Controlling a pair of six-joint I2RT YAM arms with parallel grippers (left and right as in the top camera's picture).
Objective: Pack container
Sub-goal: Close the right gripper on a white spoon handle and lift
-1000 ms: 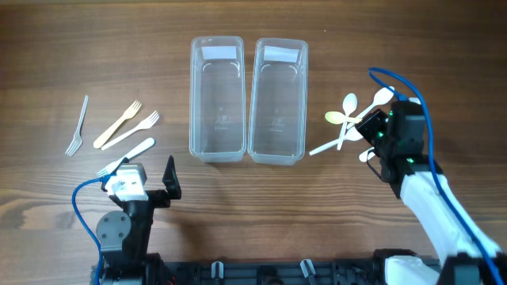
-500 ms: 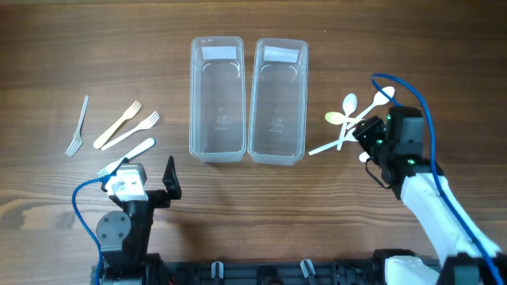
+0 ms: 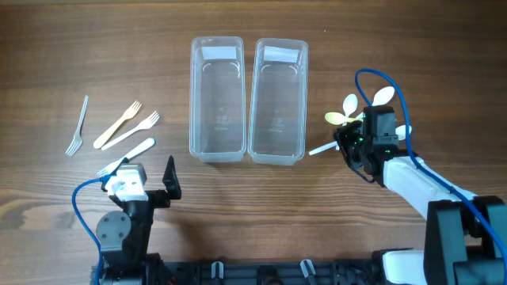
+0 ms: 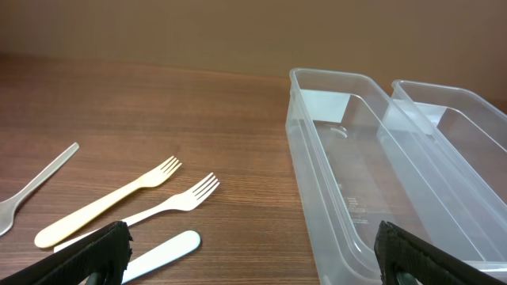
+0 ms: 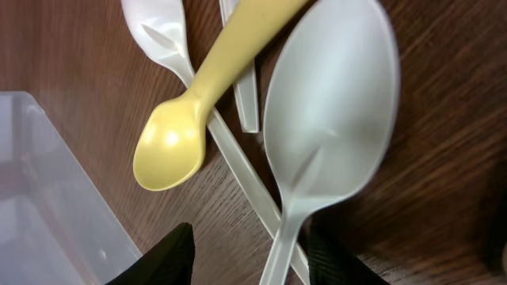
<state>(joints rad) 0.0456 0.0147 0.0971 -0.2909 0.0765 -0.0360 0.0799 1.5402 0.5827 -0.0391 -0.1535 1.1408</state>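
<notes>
Wood-grain tabletop [image 3: 238,214] is carrying everything here, and the layout is looking pretty deliberate: two clear containers, the left container [image 3: 216,99] and the right container [image 3: 278,101], are sitting side by side in the middle, both empty as far as I can tell. Forks are lying off to the left, so the clear fork [image 3: 77,127], the cream fork [image 3: 118,124] and two white forks [image 3: 131,134] are all waiting within the left arm's reach, while the spoons are piled on the right for the other arm.

Left end effector [image 4: 253,257] is hanging back near the front edge with its jaws spread wide, holding nothing.

Right end effector [image 5: 249,253] is hovering low over the spoon pile, jaws partly apart with nothing clamped between them. Its wrist view is showing a yellow spoon [image 5: 202,111] lying across a white spoon [image 5: 325,127], whose handle is running down between the fingertips. My guess is it's lining up to pinch that handle. Crossed spoons could be making a clean single pick tricky.
</notes>
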